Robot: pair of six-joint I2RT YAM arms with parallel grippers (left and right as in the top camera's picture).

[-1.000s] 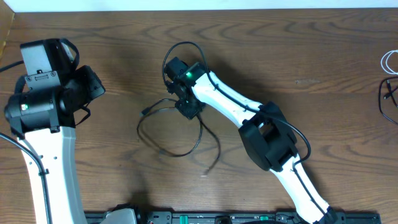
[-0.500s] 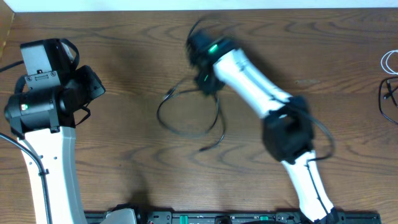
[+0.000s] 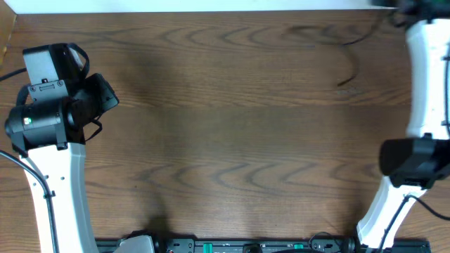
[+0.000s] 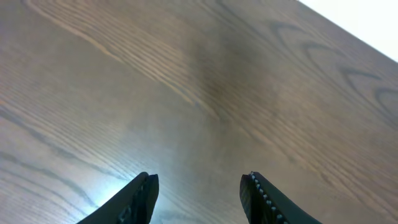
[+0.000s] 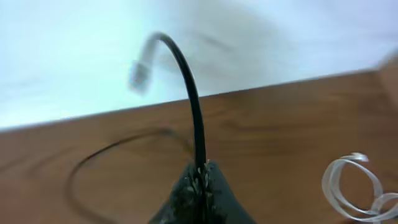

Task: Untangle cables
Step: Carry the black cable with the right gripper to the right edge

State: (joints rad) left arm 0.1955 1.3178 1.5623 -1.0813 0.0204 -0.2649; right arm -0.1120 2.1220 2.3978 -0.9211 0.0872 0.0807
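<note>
The left arm (image 3: 53,169) stands at the near left, and the left claw (image 4: 199,186) has its fingers spread apart, holding nothing. The right arm (image 3: 425,84) stretches along the right edge to the far corner, and the right claw (image 5: 200,179) is pinched tight on a black cable (image 5: 189,93).

The left arm (image 3: 56,176) and right arm (image 3: 427,77) show white links, black joint housings and black ridged jaws.

I see a dark wood-grain table (image 3: 225,140) filling my overhead view, a white strip (image 3: 176,5) running beyond its far edge, and a paler wooden edge (image 3: 5,35) at the far-left corner.
</note>
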